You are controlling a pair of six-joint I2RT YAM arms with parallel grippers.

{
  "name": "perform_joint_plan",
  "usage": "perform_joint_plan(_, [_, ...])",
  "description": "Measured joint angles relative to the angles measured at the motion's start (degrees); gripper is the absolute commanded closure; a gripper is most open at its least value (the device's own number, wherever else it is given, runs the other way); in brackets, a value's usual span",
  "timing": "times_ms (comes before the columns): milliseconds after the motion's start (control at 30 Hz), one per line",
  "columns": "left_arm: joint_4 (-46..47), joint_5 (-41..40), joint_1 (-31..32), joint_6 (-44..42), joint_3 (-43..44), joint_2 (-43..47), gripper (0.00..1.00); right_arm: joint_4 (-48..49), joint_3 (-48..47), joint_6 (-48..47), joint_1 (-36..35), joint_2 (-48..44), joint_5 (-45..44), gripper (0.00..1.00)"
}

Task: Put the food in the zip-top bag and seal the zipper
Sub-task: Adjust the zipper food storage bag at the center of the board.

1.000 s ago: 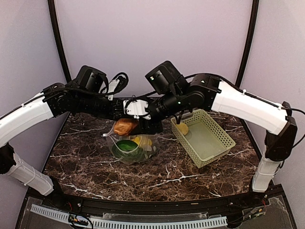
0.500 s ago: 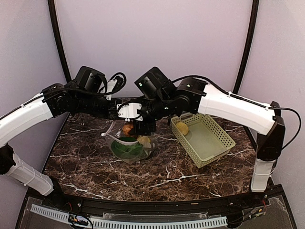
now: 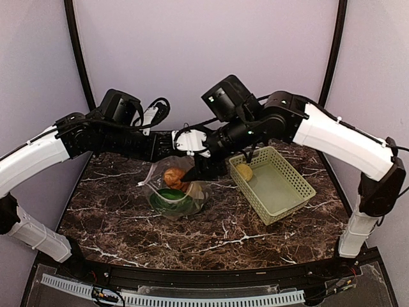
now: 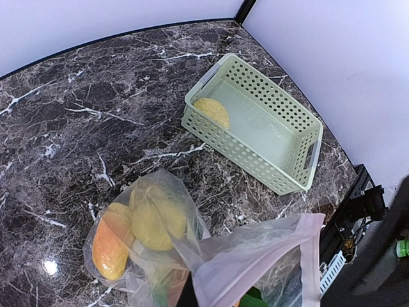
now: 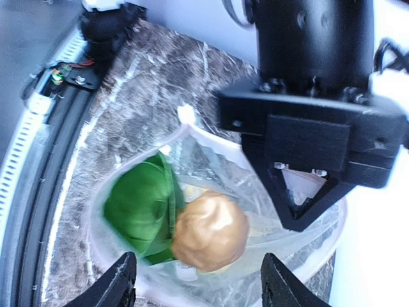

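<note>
The zip-top bag (image 3: 182,203) lies on the table with its mouth held up. My left gripper (image 5: 298,214) is shut on the bag's mouth edge, and the pinkish zipper (image 4: 310,256) runs beside it. Inside the bag lie a brown potato (image 5: 211,231), a green pepper (image 5: 137,208), a yellow lemon (image 4: 158,216) and an orange piece (image 4: 107,251). My right gripper (image 5: 201,284) hangs open just above the potato, holding nothing. In the top view the potato (image 3: 172,177) sits over the pepper (image 3: 169,197).
A light-green lattice basket (image 3: 291,198) stands to the right of the bag, and one lemon (image 3: 244,171) lies in its far corner. The left wrist view shows the same basket (image 4: 281,182) and lemon (image 4: 212,112). Both arms cross above the bag.
The right gripper held the potato over the bag, came down to its mouth, let go and rose. The potato now lies inside. The left gripper kept its hold.
</note>
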State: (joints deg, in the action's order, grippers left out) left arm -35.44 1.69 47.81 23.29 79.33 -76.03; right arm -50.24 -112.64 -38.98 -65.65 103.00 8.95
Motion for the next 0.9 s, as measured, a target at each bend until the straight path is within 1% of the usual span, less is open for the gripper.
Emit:
perform_joint_plan(100, [0.00,0.00,0.00,-0.07,0.00,0.00,0.99,-1.97,0.83,-0.92,-0.02,-3.67,4.68,0.45])
perform_joint_plan(200, [0.02,0.00,0.00,-0.07,0.00,0.00,0.99,-3.23,0.79,-1.44,-0.09,-4.72,6.97,0.46])
perform_joint_plan(367, [0.20,0.17,0.00,-0.07,0.00,-0.02,0.99,-6.56,0.68,-3.15,-0.61,-1.84,8.00,0.46])
perform_joint_plan(467, [0.22,0.42,0.00,-0.07,0.00,-0.09,0.99,-8.57,0.50,-4.39,-1.62,1.01,7.10,0.46])
perform_joint_plan(533, [0.24,0.55,0.00,-0.07,0.00,-0.24,0.99,-9.84,0.07,-5.05,-2.32,2.71,6.12,0.48])
perform_joint_plan(567, [0.26,0.66,0.00,-0.07,0.00,-0.33,0.99,-10.43,-0.11,-5.33,-2.71,3.67,5.40,0.51])
perform_joint_plan(667, [0.57,0.85,0.00,-0.07,0.00,-0.66,0.99,-11.56,-0.17,-6.03,-3.34,5.20,3.30,0.67])
perform_joint_plan(700, [0.66,0.87,0.00,-0.07,0.00,-0.72,0.99,-11.82,-0.17,-6.16,-3.45,5.46,2.67,0.73])
perform_joint_plan(767, [0.68,0.94,0.00,-0.09,0.00,-0.83,0.99,-12.33,-0.22,-6.45,-3.54,5.60,1.57,0.90])
perform_joint_plan(800, [0.68,0.96,0.00,-0.13,0.02,-0.83,0.99,-12.41,-0.28,-7.02,-3.58,5.60,1.16,0.96])
perform_joint_plan(833, [0.63,0.98,0.00,-0.15,0.09,-0.87,0.99,-12.52,-0.52,-6.99,-3.63,5.60,0.48,1.00])
perform_joint_plan(900, [0.42,1.01,0.00,-0.37,0.57,-1.11,0.99,-12.17,-1.16,-7.32,-3.76,5.57,-1.03,1.00])
